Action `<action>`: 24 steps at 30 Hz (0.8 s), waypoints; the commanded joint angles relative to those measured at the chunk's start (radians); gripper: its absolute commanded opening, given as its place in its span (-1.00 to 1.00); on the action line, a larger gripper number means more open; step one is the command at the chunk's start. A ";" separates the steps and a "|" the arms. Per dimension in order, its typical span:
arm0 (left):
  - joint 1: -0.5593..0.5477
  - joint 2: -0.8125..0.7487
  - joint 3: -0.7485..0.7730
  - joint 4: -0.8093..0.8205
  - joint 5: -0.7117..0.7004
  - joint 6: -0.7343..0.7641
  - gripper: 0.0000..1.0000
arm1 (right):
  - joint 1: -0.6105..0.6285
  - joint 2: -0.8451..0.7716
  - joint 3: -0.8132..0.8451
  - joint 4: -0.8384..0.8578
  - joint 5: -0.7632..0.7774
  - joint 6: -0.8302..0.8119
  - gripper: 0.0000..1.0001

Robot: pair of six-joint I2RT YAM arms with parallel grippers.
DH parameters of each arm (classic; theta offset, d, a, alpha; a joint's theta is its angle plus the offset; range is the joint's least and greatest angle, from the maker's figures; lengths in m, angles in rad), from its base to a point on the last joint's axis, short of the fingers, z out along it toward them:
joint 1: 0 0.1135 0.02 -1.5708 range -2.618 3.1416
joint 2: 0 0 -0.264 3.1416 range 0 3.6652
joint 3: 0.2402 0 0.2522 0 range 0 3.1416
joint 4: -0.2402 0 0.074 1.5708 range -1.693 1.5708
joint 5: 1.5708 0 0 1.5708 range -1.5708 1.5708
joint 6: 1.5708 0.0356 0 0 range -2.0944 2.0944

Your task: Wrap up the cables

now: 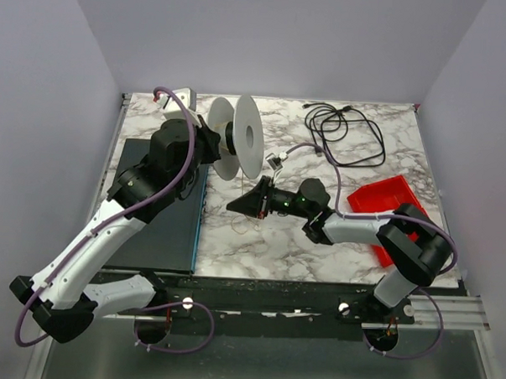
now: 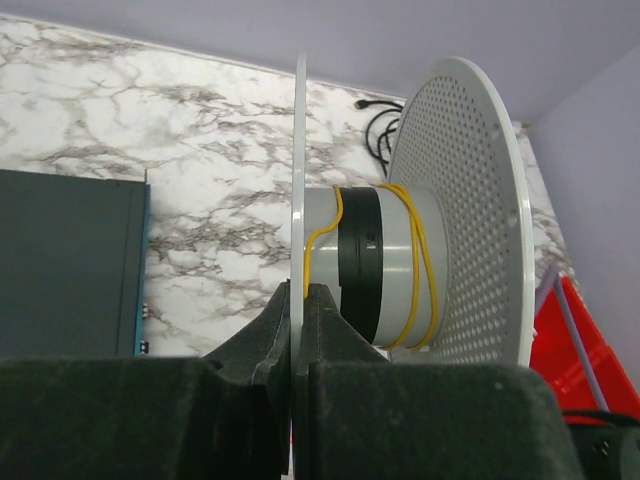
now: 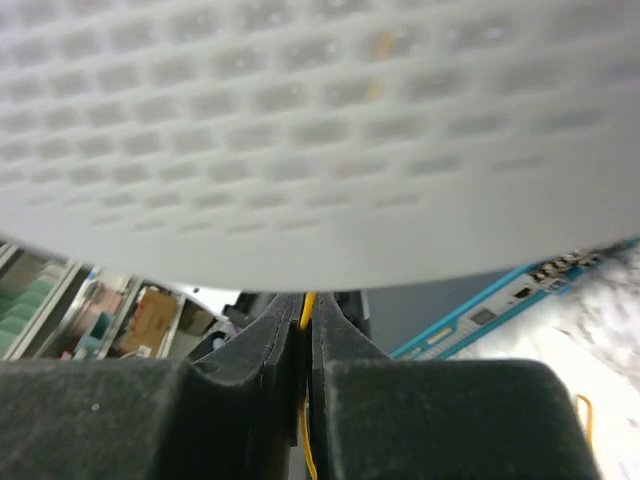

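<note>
Gripping the white spool (image 1: pixel 238 138) by its thin left flange, my left gripper (image 2: pixel 298 300) has its jaws pressed flat against both faces of the disc. It hangs at about 11 o'clock above the marble surface (image 1: pixel 234 247). The spool's flanges stand upright, and its hub axis runs from 9 to 3 o'clock in the top view. A yellow cord (image 2: pixel 430 270) loops around the grey hub and its black band.

My right gripper (image 3: pixel 306 305) reaches in from 4 o'clock and points toward 9 o'clock, just on the near side of the spool. Its jaws are all but closed, with a strand of the yellow cord pinched in the narrow gap. The perforated flange fills the upper part of the right wrist view, out of focus.

The cables (image 1: pixel 325 124) lie untouched at 1 o'clock, well apart from both grippers, in a loose tangle of black loops flat on the surface. The tangle's long axis runs diagonally, from 11 o'clock at the far edge toward 5 o'clock. Small plug ends show at the far end, and the widest loop is at the near-right end.

A red tray (image 1: pixel 387 199) sits at 4 o'clock beside the right arm. A dark box (image 1: pixel 155 219) with a teal edge lies at 8 o'clock under the left arm.
</note>
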 commanded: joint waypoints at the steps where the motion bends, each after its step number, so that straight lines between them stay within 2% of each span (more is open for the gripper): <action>1: 0.010 0.024 0.066 0.059 -0.156 -0.066 -1.00 | 0.047 0.025 -0.023 0.110 -0.047 0.043 -0.77; 5: 0.021 0.055 0.081 0.030 -0.217 -0.058 -1.00 | 0.082 0.018 -0.017 0.102 -0.052 0.049 -0.77; 8: 0.044 0.078 0.082 0.009 -0.240 -0.041 -1.00 | 0.105 -0.024 -0.021 0.021 -0.039 0.011 -0.79; 11: 0.066 0.104 0.076 -0.002 -0.255 -0.003 -1.00 | 0.128 -0.115 -0.015 -0.165 0.000 -0.094 -0.87; 13: 0.071 0.125 0.071 -0.001 -0.266 0.047 -1.00 | 0.136 -0.191 0.010 -0.361 0.048 -0.207 -0.96; 17: 0.069 0.162 0.049 -0.009 -0.269 0.132 -1.00 | 0.136 -0.329 0.101 -0.729 0.160 -0.402 -0.99; 21: 0.050 0.174 0.002 -0.005 -0.258 0.189 -1.00 | 0.137 -0.360 0.237 -0.940 0.209 -0.509 -0.98; 24: 0.019 0.170 -0.028 -0.001 -0.233 0.234 -1.00 | 0.137 -0.360 0.297 -1.027 0.293 -0.576 -0.98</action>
